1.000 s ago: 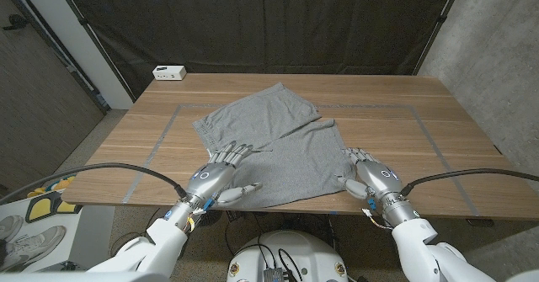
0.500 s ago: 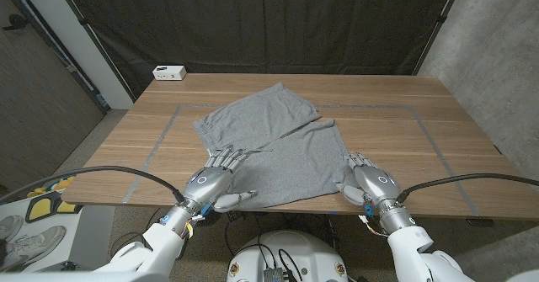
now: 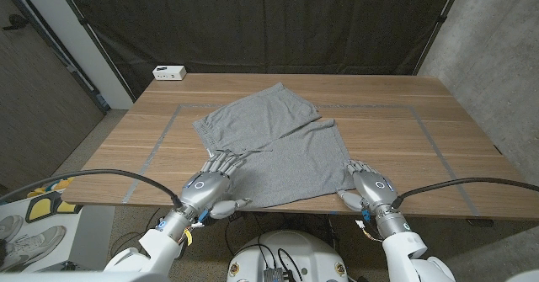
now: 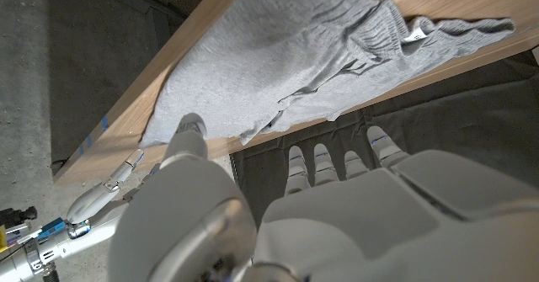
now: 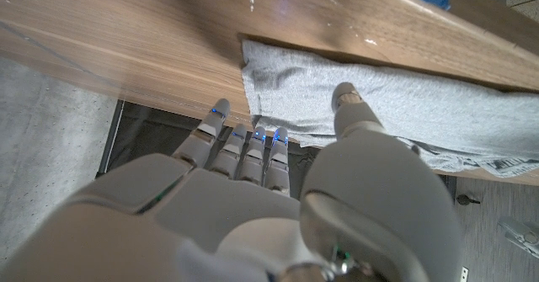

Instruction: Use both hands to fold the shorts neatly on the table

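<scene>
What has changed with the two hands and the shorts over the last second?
Both hands have lowered a little and barely shifted: the left hand is still by the shorts' near edge, and the right hand is still by the near right corner. Neither visibly holds cloth. The shorts lie spread as before, and the white box has not moved.

We see a wooden surface (image 3: 396, 105) carrying grey shorts (image 3: 278, 151) spread near its middle toward six o'clock, and a small white box (image 3: 168, 72) at eleven o'clock.

Probably a lab: black curtains (image 3: 253, 21), taped table (image 3: 396, 93)
</scene>
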You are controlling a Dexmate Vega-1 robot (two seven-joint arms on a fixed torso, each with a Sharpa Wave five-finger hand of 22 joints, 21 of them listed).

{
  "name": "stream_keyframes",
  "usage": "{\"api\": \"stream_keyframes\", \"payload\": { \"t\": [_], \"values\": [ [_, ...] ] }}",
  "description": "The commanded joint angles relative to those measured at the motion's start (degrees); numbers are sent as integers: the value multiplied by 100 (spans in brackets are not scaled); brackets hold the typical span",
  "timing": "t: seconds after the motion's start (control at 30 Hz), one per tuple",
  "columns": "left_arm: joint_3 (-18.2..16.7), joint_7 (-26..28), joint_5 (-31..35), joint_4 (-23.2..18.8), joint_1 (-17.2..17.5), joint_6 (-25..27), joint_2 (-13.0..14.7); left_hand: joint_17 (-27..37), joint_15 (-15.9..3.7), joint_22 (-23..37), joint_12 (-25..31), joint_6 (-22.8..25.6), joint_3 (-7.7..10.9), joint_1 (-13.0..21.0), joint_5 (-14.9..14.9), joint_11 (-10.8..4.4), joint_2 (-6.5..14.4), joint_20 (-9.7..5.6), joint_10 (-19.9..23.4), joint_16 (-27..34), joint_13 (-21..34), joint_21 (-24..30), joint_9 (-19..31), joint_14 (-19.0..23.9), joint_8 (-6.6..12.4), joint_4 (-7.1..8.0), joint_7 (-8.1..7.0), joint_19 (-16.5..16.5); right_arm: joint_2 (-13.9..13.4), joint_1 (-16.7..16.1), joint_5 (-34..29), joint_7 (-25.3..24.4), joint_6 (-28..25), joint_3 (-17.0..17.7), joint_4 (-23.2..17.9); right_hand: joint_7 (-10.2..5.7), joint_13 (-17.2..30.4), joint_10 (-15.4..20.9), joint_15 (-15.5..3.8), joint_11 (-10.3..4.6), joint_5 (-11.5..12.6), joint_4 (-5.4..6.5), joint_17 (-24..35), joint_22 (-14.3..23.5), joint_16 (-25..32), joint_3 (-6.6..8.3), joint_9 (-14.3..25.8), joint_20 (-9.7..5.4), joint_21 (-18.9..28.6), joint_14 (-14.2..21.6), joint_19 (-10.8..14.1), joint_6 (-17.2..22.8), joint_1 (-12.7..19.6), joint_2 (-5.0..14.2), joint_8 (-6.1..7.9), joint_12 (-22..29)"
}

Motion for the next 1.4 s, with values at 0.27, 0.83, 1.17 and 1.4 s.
{"api": "stream_keyframes", "payload": {
  "t": [0.27,0.83,1.17,1.4],
  "values": [
    [101,-1186,819,-386,148,971,307,18,48,41,-7,266,-25,435,141,103,-124,40,82,25,29,65,17,122,58,-30,63,189,109,464,-549,556,-826,-616,257,-48,27,120,-233,-72,126,-13,7,30,14,135,15,-71,9,119,134,147,394,-54,46,18],
    [478,-2374,1628,-404,-247,1463,452,17,15,80,10,800,-31,1147,347,17,-176,37,284,27,30,91,33,279,147,-6,-3,342,164,798,-428,787,-1078,-786,391,-142,33,36,-272,-178,207,29,11,36,-41,127,18,-91,-31,71,121,52,675,-200,-38,-55],
    [849,-2260,2116,-43,-637,1422,306,-3,-370,92,90,2372,118,2140,28,-348,355,-278,966,29,13,206,32,743,393,49,-181,769,148,965,-360,767,-1121,-875,427,-140,36,130,-305,-165,244,76,22,39,-18,87,20,-94,-36,138,137,126,725,-235,-25,-29],
    [828,-1642,1899,83,-664,1288,224,-20,-522,124,128,3920,220,2679,-308,-512,890,-318,1598,46,2,328,60,1200,621,66,-255,1016,148,1157,-426,915,-1291,-1023,488,-141,39,175,-326,-165,272,114,38,42,5,79,22,-109,-27,187,182,242,764,-193,6,-23]
  ]
}}
